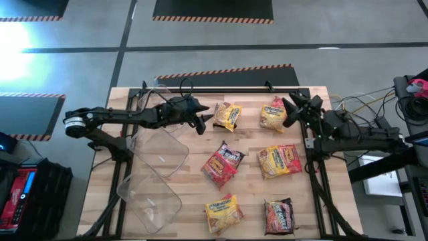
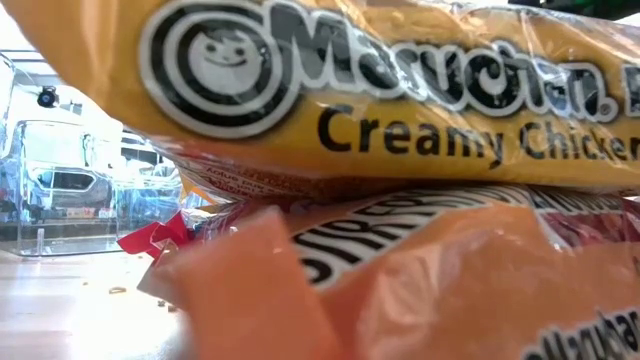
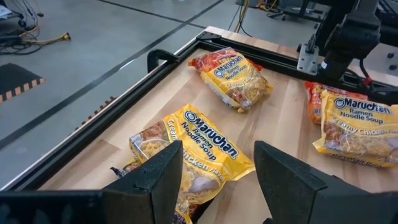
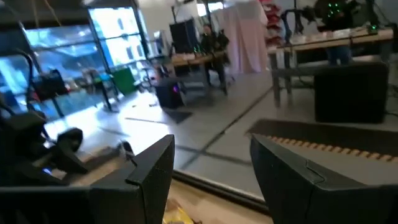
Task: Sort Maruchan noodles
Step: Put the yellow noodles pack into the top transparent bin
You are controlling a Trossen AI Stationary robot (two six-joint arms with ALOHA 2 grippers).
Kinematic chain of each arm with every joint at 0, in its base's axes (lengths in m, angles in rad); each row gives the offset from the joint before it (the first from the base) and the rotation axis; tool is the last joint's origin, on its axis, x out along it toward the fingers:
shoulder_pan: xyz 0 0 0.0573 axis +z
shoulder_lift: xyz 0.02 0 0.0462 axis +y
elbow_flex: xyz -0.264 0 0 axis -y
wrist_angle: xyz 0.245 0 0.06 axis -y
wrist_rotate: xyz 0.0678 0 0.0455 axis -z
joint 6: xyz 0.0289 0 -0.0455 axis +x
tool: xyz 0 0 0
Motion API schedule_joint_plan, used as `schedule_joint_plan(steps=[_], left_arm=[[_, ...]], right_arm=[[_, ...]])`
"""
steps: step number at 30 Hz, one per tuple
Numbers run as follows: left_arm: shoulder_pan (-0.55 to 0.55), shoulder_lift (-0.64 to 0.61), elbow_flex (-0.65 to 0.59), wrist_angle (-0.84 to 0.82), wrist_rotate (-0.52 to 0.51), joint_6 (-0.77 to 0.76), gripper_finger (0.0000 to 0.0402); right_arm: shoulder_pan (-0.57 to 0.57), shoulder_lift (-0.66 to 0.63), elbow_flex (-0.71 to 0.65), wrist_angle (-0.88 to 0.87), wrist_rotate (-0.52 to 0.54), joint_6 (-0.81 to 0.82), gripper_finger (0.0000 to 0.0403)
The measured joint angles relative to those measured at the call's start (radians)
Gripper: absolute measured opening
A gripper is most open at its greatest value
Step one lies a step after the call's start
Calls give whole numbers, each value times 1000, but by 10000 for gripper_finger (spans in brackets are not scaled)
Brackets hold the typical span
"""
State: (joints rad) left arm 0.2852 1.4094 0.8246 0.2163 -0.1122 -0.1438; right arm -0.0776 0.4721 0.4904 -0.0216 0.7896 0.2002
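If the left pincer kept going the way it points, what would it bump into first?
Most likely the yellow packet right ahead of the open left pincer; depth is hard to judge.

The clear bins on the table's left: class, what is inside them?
Both clear bins appear to hold no packets; the wood shows through them. All six noodle packets lie outside, to their right. The left arm hides part of the far bin.

Two Maruchan packets (image 2: 400,90) pressed against the low camera hide nearly all the tabletop (image 2: 60,310); beyond the right end effector (image 4: 211,174), the room is blurred.
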Motion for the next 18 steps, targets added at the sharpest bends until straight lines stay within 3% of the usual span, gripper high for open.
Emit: schedule_joint_plan(steps=[6,12,18], left_arm=[[0,0,0,-1,0,-15,181],[0,0,0,-1,4,-31,181],[0,0,0,-3,73,-68,181]], right_arm=[[0,57,-2,-4,32,35,201],[0,103,-3,-2,-5,-1,201],[-1,132,-3,9,-84,26,201]])
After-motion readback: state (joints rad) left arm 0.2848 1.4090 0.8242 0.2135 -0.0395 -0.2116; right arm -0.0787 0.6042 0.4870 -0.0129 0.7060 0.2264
